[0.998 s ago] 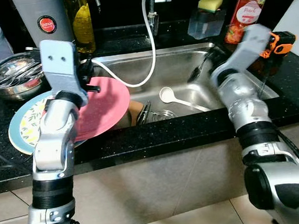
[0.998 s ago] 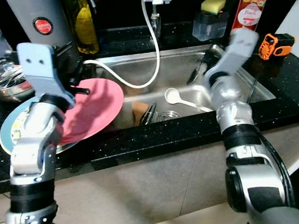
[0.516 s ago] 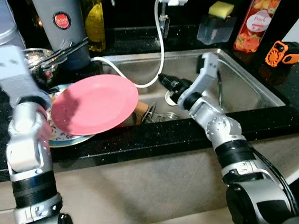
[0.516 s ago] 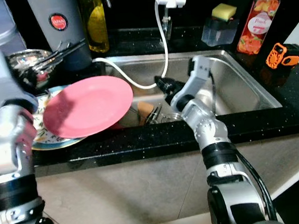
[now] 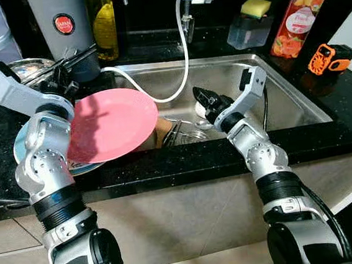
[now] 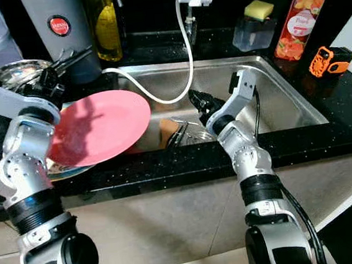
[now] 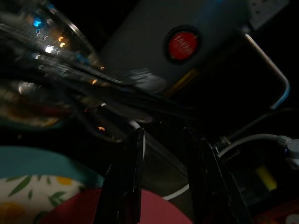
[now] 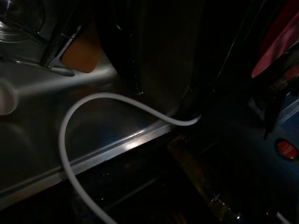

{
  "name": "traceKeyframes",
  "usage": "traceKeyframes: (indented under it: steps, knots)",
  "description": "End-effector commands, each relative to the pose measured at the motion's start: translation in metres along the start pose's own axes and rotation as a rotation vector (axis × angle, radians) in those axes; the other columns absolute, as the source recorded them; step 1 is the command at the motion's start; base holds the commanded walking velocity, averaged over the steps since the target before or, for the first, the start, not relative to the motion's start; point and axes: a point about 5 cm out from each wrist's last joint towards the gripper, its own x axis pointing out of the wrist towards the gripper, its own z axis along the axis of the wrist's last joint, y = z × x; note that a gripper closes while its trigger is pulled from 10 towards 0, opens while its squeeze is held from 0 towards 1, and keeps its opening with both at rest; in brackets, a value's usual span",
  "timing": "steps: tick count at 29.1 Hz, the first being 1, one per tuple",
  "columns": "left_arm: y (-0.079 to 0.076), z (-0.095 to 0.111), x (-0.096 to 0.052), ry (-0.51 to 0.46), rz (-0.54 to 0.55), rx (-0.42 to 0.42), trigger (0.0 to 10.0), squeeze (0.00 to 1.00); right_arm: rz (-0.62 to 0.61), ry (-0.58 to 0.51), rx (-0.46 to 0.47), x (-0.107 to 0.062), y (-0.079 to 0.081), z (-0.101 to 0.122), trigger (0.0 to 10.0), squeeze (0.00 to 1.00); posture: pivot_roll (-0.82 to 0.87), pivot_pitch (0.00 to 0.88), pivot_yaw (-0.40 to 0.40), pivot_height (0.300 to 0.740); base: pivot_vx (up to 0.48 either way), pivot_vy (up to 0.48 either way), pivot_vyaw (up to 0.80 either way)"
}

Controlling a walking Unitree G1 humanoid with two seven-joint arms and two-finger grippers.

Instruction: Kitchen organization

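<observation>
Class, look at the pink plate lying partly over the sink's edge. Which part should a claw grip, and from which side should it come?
Grip the pink plate by the rim that overhangs the sink, coming from the sink side. That edge sticks out free, so one finger probably fits under and one over. Its other side rests on the floral plate, leaving little room there.

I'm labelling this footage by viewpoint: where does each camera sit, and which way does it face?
Left eye, right eye: on the head, looking down at the sink and pink plate; both silver arms show.
Left wrist: on the left arm, looking along its claw toward the grey canister.
Right wrist: on the right arm, facing the white hose in the sink.
Shared: hose, plate, canister.
</observation>
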Motion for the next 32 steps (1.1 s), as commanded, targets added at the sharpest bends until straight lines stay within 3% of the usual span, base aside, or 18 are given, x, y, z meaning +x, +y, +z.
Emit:
traceKeyframes:
  steps: [1,12,19,23,32]
  knots:
    - [-0.003,-0.007,0.002,0.030,0.012,-0.053,10.0,0.00,0.002,-0.017,0.000,0.001,0.001,0.007,10.0,0.00,0.24,0.000,-0.078,0.740,0.000,0.000,0.00]
    - [0.001,-0.025,-0.012,0.087,0.116,-0.203,10.0,0.00,0.003,-0.019,0.004,0.002,0.002,0.009,10.0,0.00,0.26,0.000,-0.086,0.740,0.000,0.000,0.00]
    - [0.006,-0.028,-0.015,0.092,0.157,-0.224,10.0,0.00,0.009,-0.020,0.007,0.004,0.003,0.009,10.0,0.00,0.27,0.000,-0.087,0.740,0.000,0.000,0.00]
    - [0.010,-0.012,-0.015,0.019,0.161,-0.211,10.0,0.00,0.008,-0.019,0.008,0.004,0.002,0.008,10.0,0.00,0.27,0.000,-0.087,0.740,0.000,0.000,0.00]
    - [0.008,0.013,-0.004,-0.039,0.115,-0.210,10.0,0.00,0.010,-0.023,0.010,0.005,0.003,0.009,10.0,0.00,0.27,0.000,-0.087,0.740,0.000,0.000,0.00]
